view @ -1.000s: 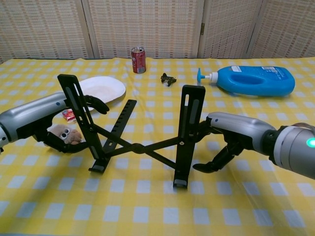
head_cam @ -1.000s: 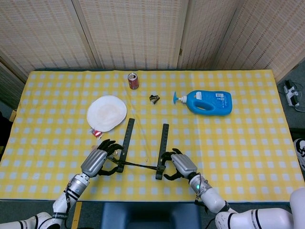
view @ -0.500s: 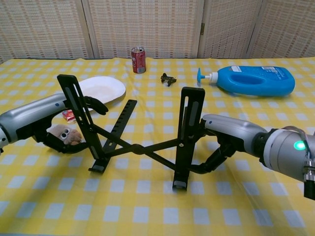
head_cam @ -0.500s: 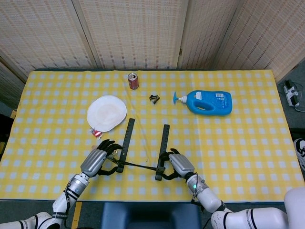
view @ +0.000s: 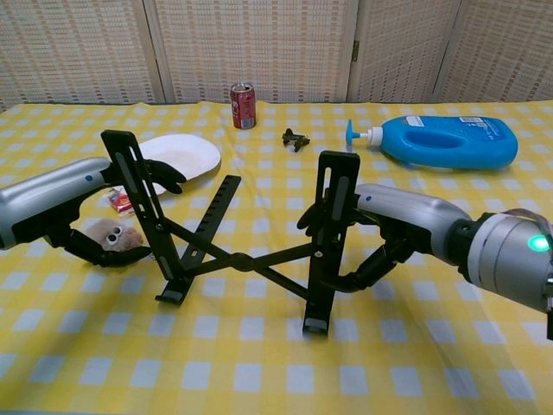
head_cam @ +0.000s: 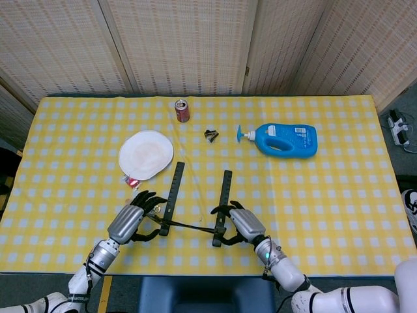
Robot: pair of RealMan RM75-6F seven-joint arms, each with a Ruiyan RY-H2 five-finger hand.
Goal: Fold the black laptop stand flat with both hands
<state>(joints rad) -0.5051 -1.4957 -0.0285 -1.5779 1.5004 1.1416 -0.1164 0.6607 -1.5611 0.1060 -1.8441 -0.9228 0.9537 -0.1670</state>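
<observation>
So the black laptop stand (view: pixel 246 251) is sitting near the front edge of the table (head_cam: pixel 339 195), roughly centered, and it's not flat at all: two slotted bars are tilted up, joined low down by crossing struts that make an X between them, with a third shorter bar lying flat on the table behind the left one.

Going left to right: my left hand (view: pixel 82 212) has its fingers curled around the left upright bar, thumb low down and fingers over the top part, so it's gripping the stand there. Tucked right under that hand is a small fuzzy toy with googly eyes (view: pixel 115 233), and just behind it a little red box (view: pixel 120 201) beside the white paper plate (view: pixel 183 154). Those sit close to the left bar's side.

Further back is a red soda can (view: pixel 243 105), then a small black binder clip (view: pixel 296 137).

My right hand (view: pixel 380 229) is wrapped around the right upright bar, fingers showing on both its sides, holding it about midway up.

Far right there's a blue detergent bottle (view: pixel 445 141) lying on its side, well apart from the stand.
</observation>
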